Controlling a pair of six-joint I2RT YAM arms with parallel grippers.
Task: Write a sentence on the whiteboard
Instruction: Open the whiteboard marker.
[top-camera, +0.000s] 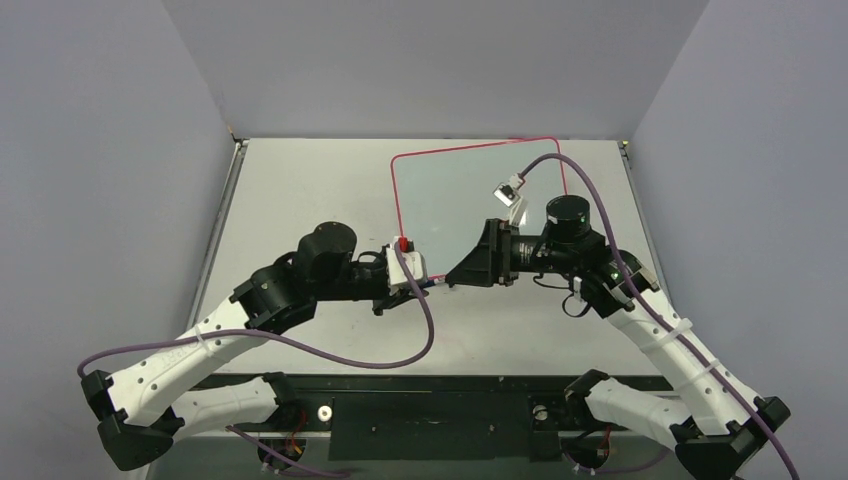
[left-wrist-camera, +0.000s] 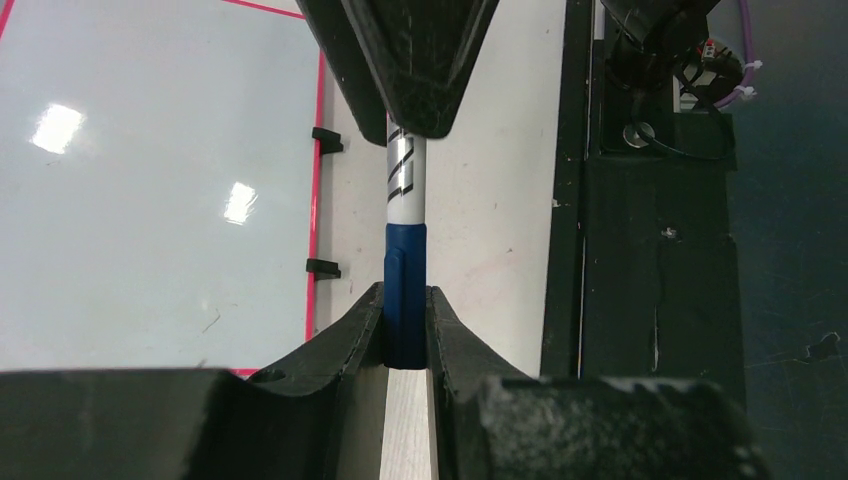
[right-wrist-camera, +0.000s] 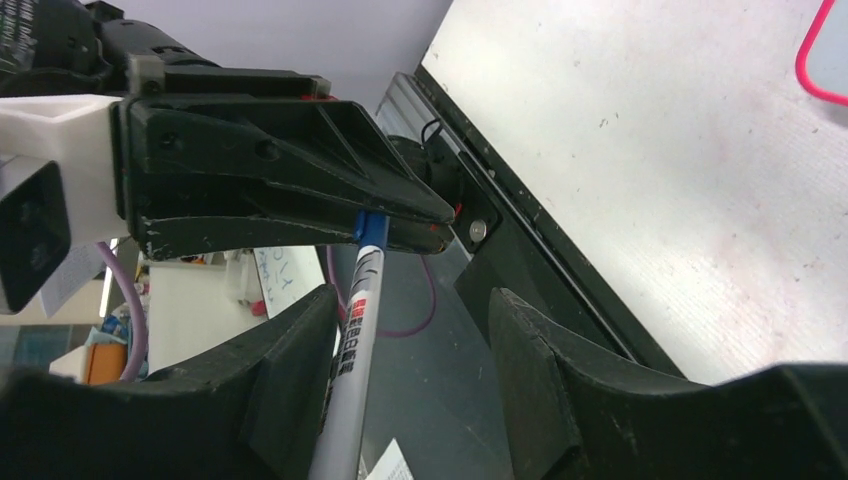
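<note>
Plain grey-lilac walls (top-camera: 430, 60) close me in on three sides, meeting at the far corners of the pale grey surface (top-camera: 300, 190). A black strip (top-camera: 430, 415) runs along its near edge. Past that edge I glimpse blurred white furniture (right-wrist-camera: 190, 310).

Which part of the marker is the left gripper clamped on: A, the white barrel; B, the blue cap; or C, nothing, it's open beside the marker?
B: in the left wrist view the left gripper is pinching the blue cap of the marker.
</note>
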